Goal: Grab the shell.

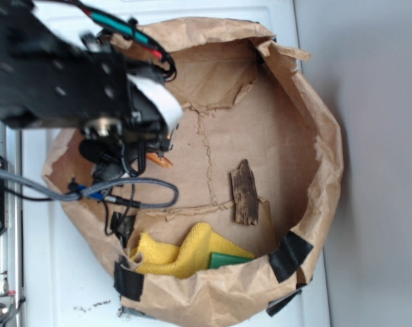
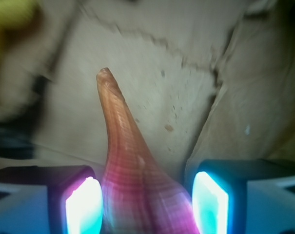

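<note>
So the gripper (image 2: 146, 202) sits low in the wrist frame, fingers (image 2: 84, 207) clamped on either side of the shell (image 2: 130, 170); its tip points up.

A big brown paper bag (image 1: 325, 146) lies open, with its edge rolled down. Its floor is flat and brown, with cracks and tears in it. A dark piece of bark (image 1: 244, 193) lies on the floor near the middle. A yellow cloth (image 1: 182, 253) is bunched up at the bottom edge of the bag. A green thing (image 1: 226, 259) sits just beside the cloth, touching it. Black tape (image 1: 288, 255) is stuck on the bag's rim. The bag rests on a white table (image 1: 49, 286).
</note>
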You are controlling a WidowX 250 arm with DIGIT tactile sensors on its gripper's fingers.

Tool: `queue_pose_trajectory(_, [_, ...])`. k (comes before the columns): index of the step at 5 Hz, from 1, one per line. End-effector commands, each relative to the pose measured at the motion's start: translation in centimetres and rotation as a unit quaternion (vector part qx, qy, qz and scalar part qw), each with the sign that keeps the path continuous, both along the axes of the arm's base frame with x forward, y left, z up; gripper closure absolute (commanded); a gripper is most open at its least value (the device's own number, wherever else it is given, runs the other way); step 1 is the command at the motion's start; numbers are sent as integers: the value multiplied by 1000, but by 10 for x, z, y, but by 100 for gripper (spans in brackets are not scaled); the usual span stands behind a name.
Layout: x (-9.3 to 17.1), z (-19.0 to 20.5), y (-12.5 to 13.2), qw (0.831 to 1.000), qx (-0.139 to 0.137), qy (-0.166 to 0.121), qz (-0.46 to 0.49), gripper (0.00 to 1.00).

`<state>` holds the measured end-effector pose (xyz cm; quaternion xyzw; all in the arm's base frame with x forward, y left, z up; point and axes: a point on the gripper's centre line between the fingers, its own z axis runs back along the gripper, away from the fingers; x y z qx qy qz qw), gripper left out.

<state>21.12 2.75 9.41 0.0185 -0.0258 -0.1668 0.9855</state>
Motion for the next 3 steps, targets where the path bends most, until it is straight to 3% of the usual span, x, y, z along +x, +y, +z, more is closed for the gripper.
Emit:
queue_pose_trajectory(1, [10,52,-6,999,-25,-43,14,100])
queue_pose_trajectory(2, [12,63,-14,998,-33,-53,26,100])
queue_pose_trajectory(3, [13,63,-21,998,-17,-52,23,100])
